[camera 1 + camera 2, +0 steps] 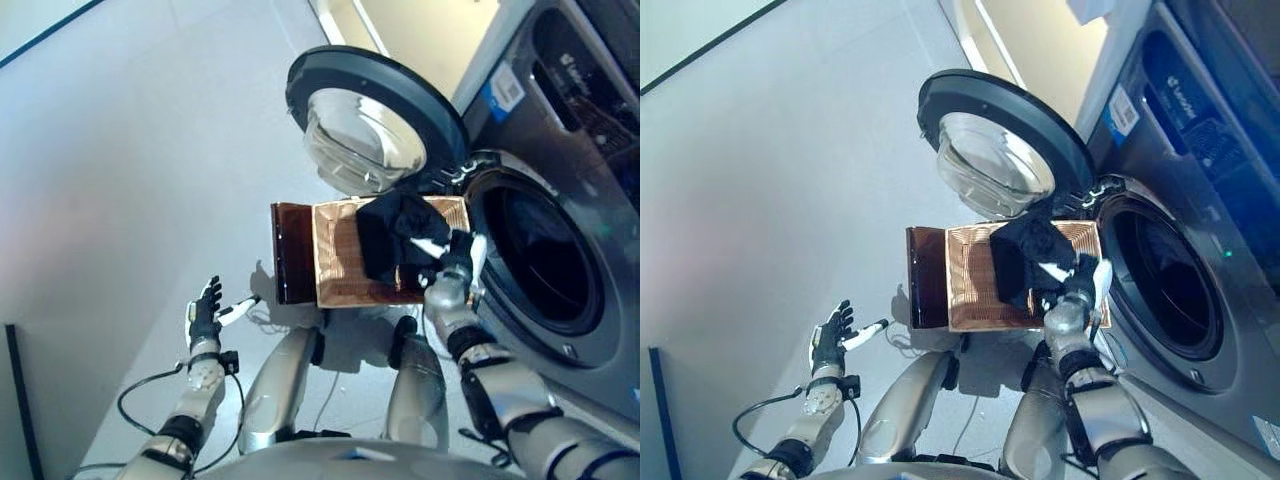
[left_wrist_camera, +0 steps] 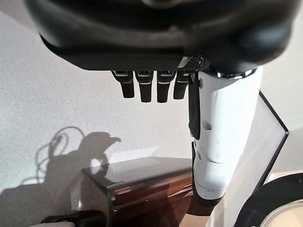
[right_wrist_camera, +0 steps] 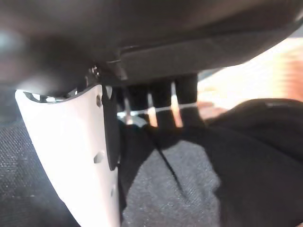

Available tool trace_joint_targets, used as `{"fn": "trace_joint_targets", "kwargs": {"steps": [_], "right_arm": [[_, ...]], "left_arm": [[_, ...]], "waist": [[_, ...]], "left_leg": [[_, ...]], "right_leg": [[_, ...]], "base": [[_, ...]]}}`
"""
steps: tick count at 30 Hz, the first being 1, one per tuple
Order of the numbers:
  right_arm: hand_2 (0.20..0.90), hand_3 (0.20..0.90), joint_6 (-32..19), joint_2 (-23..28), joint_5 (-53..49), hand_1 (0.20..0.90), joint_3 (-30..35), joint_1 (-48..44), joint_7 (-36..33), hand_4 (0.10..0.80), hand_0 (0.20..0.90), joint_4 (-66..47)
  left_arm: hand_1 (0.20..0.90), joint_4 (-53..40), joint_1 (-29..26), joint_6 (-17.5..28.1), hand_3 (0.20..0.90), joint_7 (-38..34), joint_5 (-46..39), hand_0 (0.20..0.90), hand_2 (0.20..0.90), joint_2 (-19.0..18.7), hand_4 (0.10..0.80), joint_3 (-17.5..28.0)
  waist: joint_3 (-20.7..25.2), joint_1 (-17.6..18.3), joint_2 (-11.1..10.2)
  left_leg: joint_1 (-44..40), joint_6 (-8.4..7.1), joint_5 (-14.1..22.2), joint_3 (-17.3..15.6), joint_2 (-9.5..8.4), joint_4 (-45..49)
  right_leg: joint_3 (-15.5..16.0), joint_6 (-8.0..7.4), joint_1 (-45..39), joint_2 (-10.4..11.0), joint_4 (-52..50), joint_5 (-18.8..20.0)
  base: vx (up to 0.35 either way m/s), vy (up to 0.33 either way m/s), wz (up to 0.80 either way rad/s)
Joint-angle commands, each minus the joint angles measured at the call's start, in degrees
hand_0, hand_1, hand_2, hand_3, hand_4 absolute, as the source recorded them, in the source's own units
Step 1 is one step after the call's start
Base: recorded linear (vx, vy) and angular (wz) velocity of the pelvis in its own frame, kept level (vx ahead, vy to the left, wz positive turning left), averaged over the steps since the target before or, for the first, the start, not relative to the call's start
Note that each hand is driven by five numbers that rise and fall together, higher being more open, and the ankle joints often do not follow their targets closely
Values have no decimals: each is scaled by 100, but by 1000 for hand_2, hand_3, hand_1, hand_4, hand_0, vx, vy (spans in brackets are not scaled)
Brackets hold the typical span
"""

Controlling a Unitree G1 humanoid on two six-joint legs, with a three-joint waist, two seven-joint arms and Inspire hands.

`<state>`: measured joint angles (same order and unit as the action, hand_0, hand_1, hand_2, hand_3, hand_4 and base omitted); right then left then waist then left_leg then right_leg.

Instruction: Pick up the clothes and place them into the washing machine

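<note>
Dark clothes (image 1: 392, 235), black going charcoal, bunched in a crumpled heap on the near-machine side of a woven tan basket (image 1: 340, 262). Held in the right hand over the basket's inside, one fold sticking up toward the door (image 1: 372, 122). Up close in the right wrist view: grainy grey-black fabric (image 3: 189, 189), soft folds, a bit of basket weave showing behind. Washer grey, front-loading, round drum opening dark, just beside the basket. Door swung fully open, dark ring with a clear bulging glass bowl, hanging above the basket's far end. Not in the drum yet.
</note>
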<state>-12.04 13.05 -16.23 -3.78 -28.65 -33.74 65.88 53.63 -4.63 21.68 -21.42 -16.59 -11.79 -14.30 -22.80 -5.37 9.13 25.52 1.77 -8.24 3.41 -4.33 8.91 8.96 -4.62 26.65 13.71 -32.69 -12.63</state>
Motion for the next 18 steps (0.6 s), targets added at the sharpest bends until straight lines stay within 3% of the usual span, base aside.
{"fn": "trace_joint_targets", "kwargs": {"steps": [1,9,10,11,13,18], "right_arm": [[200,200,-782,179,-308,200,109,-258,23,300,200,-358],[200,200,-1525,-279,-1999,200,745,-291,199,300,200,-284],[200,200,-1986,-504,-3087,200,1213,-265,493,300,200,-413],[200,200,-1999,-496,-3132,200,1217,-262,541,300,200,-390],[200,200,-2514,-845,-4584,200,1823,-299,980,300,200,-594],[200,200,-2700,-827,-5259,200,2224,-342,1254,300,200,-532]], "left_arm": [[900,231,-31,363,900,-187,30,900,900,-32,800,223],[900,265,-31,392,900,-231,59,900,900,49,800,73],[900,277,-25,401,900,-224,7,900,900,98,800,9],[900,279,-24,402,900,-222,3,900,900,92,800,2],[900,190,20,423,900,-141,-198,900,900,182,800,-98],[900,167,69,423,900,49,-419,900,900,240,800,-175]], "waist": [[268,-5,137],[278,25,239],[276,60,273],[279,52,267],[312,90,328],[372,114,402]], "left_leg": [[207,-150,525,-107,-260,396],[229,-144,562,-141,-263,419],[240,-137,592,-149,-279,438],[239,-136,595,-151,-280,440],[210,-128,633,-150,-305,414],[165,-117,672,-175,-319,377]], "right_leg": [[69,94,-251,-16,1037,884],[-5,103,-177,-15,988,847],[-43,102,-164,-10,974,825],[-45,102,-164,-9,972,821],[-92,93,-170,-7,984,789],[-147,72,-191,22,1033,786]], "base": [[0,0,0],[3,4,0],[21,21,-4],[45,45,-5],[40,42,-1],[33,34,-5]]}}
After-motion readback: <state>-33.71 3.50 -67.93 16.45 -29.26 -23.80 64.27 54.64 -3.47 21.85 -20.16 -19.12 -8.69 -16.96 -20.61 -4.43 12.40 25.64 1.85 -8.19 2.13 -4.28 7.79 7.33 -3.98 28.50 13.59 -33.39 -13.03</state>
